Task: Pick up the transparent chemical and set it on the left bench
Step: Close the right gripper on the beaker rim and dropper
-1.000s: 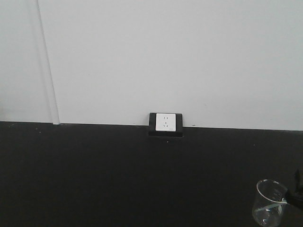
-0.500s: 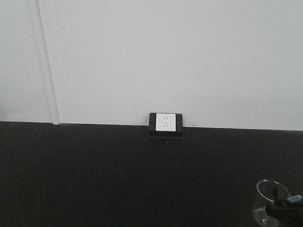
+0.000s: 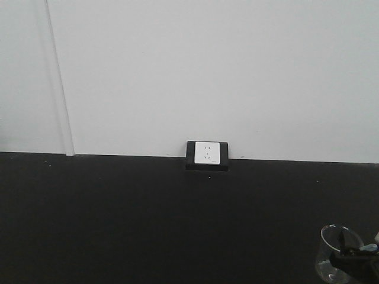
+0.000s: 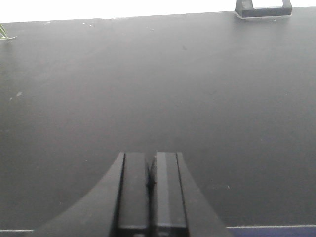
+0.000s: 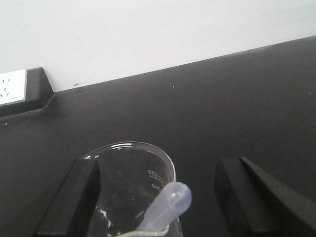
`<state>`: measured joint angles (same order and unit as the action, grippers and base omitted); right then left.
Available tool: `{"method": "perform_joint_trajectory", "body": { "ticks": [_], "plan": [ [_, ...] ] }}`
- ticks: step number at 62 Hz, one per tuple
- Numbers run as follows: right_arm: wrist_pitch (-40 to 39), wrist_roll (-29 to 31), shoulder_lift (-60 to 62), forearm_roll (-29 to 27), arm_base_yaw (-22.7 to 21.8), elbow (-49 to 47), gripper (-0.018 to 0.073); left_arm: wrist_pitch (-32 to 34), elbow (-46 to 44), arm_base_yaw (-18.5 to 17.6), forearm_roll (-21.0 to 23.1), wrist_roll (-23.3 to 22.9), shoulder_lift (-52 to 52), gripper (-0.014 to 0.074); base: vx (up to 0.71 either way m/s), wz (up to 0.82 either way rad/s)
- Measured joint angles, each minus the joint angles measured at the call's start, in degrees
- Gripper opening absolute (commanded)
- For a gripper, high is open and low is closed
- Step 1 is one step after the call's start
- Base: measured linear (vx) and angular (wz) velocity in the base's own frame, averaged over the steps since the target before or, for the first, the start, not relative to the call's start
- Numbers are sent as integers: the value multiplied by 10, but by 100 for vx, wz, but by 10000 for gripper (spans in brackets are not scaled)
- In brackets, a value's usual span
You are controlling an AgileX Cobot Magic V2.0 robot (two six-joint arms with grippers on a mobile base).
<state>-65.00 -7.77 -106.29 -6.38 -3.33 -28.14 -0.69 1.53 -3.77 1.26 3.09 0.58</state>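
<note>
The transparent chemical, a small clear glass beaker with faint printed graduations, stands on the black bench at the bottom right of the front view. In the right wrist view the beaker holds a translucent pipette bulb. My right gripper is open. The beaker sits against its left finger, and a wide gap separates it from the right finger. In the front view this gripper overlaps the beaker's right side. My left gripper is shut and empty over bare bench.
A white wall socket in a black housing stands at the bench's back edge against the white wall. It also shows in the right wrist view and the left wrist view. A green leaf tip shows at the far left.
My right gripper has come in from the right edge of the front view and now overlaps the beaker's right side. The beaker has stayed in place. The left arm shows no earlier frame.
</note>
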Motion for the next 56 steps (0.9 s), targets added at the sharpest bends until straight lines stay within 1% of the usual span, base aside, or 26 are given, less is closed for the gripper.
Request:
{"method": "perform_joint_trajectory", "body": {
  "ticks": [4,11,34,47,56],
  "plan": [
    [0,0,0,-1,0,0,510,0,0,0,0,0,0,-4,0,0],
    [0,-1,0,-10,0,0,457,0,0,0,0,0,0,-4,0,0],
    [0,-17,0,-12,0,0,221,0,0,0,0,0,0,-4,0,0],
    [-1,-35,0,14,0,0,168,0,0,0,0,0,0,-4,0,0],
    [-1,-37,0,16,0,0,127,0,0,0,0,0,0,-4,0,0]
  ]
}}
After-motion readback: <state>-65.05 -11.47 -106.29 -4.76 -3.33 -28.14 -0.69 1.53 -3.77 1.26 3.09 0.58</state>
